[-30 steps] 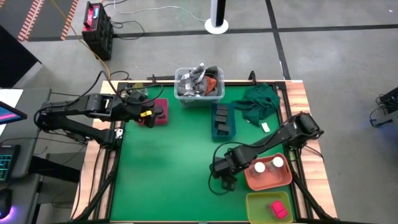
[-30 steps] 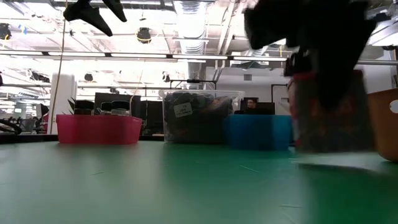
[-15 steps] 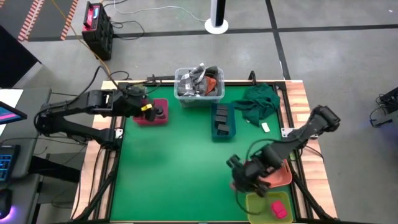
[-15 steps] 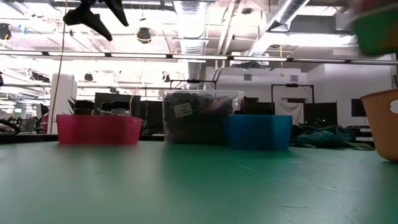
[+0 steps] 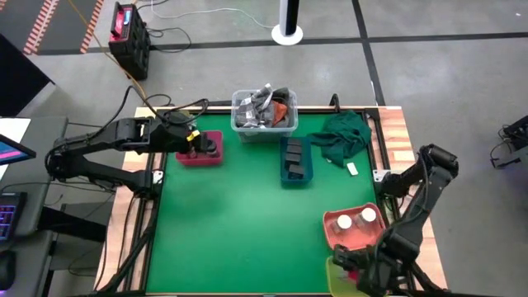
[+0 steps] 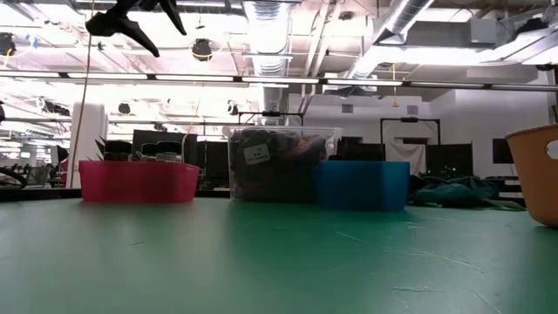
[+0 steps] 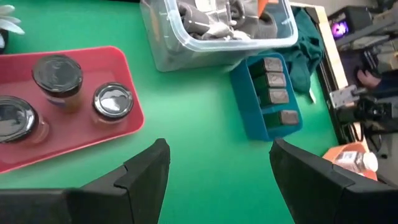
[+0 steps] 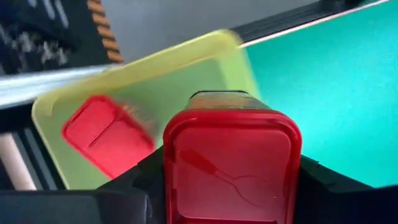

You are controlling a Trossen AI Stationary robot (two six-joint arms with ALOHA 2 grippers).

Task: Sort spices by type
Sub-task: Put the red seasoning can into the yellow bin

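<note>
My right gripper (image 8: 231, 186) is shut on a bright pink block (image 8: 231, 162) above the yellow-green tray (image 8: 180, 74) at the table's near right corner (image 5: 333, 277). A second pink block (image 8: 106, 138) lies flat in that tray. Two white-capped jars (image 5: 355, 219) stand in the orange tray (image 5: 332, 232). Dark grey boxes (image 7: 277, 84) sit in a row in the blue tray (image 5: 294, 161). My left gripper (image 7: 217, 163) is open, above the pink tray (image 7: 81, 140), where three dark round jars (image 7: 57, 78) stand upright. My right gripper pinches the pink block by its two opposite side walls (image 8: 171, 180), one finger (image 8: 134, 186) on each side. The fingers come from above, pointing down. The block is lifted clear, its lid facing the wrist camera, over the yellow-green tray.
A clear bin of clutter (image 5: 264, 111) stands at the far edge between the pink and blue trays. A dark green cloth (image 5: 342, 136) lies at the far right corner. The green mat's middle and near left (image 5: 231, 223) are bare.
My right gripper has lifted the pink block clear of the mat beside the orange tray. It has carried it toward the near right corner and is now over the yellow-green tray. My left gripper has shifted slightly toward the far edge over the pink tray.
</note>
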